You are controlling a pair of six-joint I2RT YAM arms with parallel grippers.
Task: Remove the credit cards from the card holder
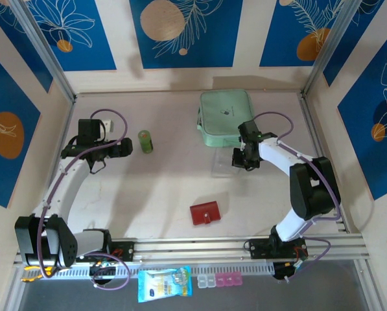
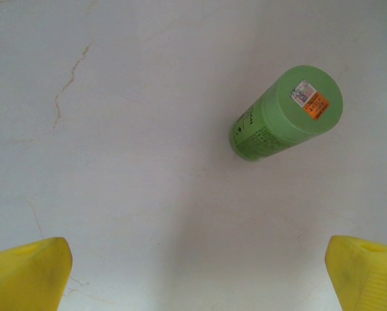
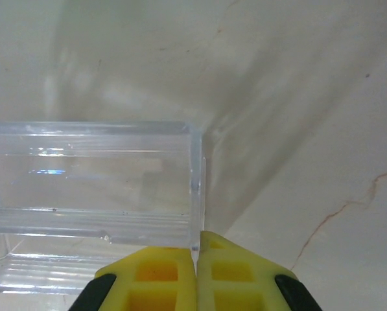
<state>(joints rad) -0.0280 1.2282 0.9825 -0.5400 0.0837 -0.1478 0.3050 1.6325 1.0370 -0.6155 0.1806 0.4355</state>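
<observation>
Card holder (image 1: 205,213) lies closed near the worktop's front edge, cards seemingly inside; left gripper (image 2: 196,262) gapes empty, right gripper (image 3: 196,275) is clamped shut at a clear box (image 3: 89,188).

Card holder (image 1: 205,213) dark red, pouch (image 1: 225,118) mint green, bottle (image 2: 284,113) lime green with orange-white sticker on cap. Box (image 3: 89,188) clear; right gripper fingers (image 3: 161,278) yellow. Walls (image 1: 209,52) blue, white leaf outlines, orange discs.

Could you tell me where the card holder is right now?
In the top view the card holder lies closed on the table, centre, just before the front rail.
</observation>
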